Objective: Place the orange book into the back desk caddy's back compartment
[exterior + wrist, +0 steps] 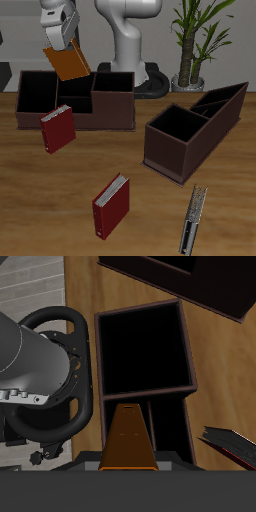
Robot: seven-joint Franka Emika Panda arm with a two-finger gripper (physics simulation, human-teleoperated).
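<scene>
The wooden tabletop (60, 200) carries my back desk caddy (75, 98), a long dark brown box at the far edge, and a second caddy with a diagonal divider (195, 128) nearer the front. My tool (62, 42) hangs above the long caddy, closed on the orange book (69, 63), which tilts in the air over the back compartment (75, 92). One dark red book (58, 129) stands in front of the caddy; another (111, 204) lies nearer the front.
</scene>
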